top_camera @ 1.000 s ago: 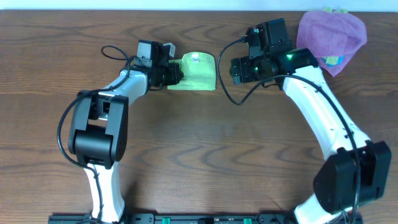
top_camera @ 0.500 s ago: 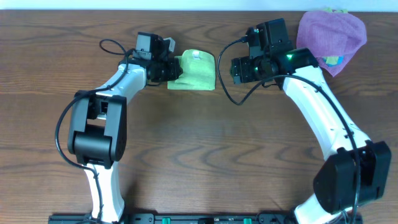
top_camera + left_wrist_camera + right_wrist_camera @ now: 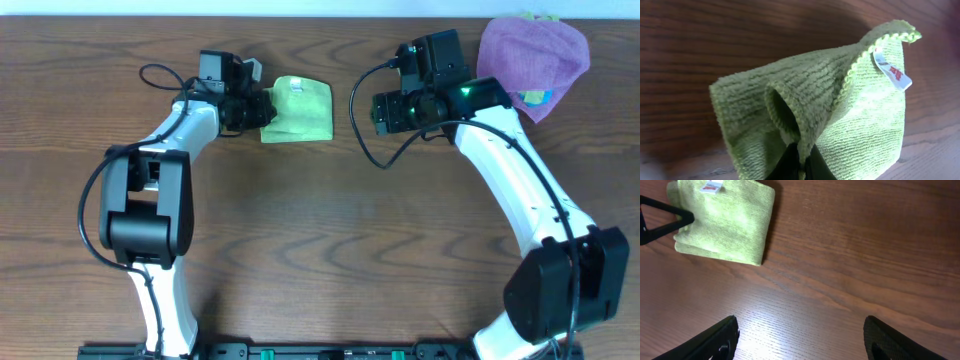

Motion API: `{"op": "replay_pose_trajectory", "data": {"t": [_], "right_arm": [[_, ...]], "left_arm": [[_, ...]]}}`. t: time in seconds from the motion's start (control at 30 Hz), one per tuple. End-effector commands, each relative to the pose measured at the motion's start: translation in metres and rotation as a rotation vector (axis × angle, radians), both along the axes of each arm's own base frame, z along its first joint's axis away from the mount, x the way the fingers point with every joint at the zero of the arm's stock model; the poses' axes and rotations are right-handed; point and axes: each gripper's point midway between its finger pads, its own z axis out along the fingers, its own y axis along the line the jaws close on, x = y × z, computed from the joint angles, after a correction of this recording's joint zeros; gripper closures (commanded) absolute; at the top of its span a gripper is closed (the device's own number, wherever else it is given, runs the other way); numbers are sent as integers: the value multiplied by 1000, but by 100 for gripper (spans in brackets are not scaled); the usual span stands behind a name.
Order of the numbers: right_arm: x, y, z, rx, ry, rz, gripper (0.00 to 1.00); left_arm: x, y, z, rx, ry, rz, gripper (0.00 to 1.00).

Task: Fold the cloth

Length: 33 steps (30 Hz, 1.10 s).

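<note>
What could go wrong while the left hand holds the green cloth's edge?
1. The left hand pinches only a small bunch of the cloth, so layers may slip out and the fold may open.
2. The right hand is open and apart from the cloth, so nothing pins it; a pull may drag the whole cloth along the table.

**Purple cloth** (image 3: 532,55): a crumpled heap on the table, behind the right gripper (image 3: 381,112) on the side away from its fingertips, well apart from them.

**Blue-and-yellow item** (image 3: 538,97): a small patch showing from under the heap's edge. Most of it is hidden, so its shape cannot be told.

**Wooden table** (image 3: 320,230): dark brown, with a glossy highlight on the surface ahead of the right gripper.
</note>
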Motion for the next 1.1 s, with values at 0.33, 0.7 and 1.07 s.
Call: {"op": "replay_pose_trajectory", "data": {"t": [0.33, 0.7, 1.07], "right_arm": [[-1, 1, -4, -18, 4, 8, 20], [-1, 1, -5, -18, 6, 9, 20], [-4, 0, -12, -23, 21, 9, 20]], "left_arm": [[5, -15, 24, -37, -53, -52, 95], [4, -12, 46, -13, -86, -42, 94], [2, 0, 36, 65, -66, -15, 94]]}}
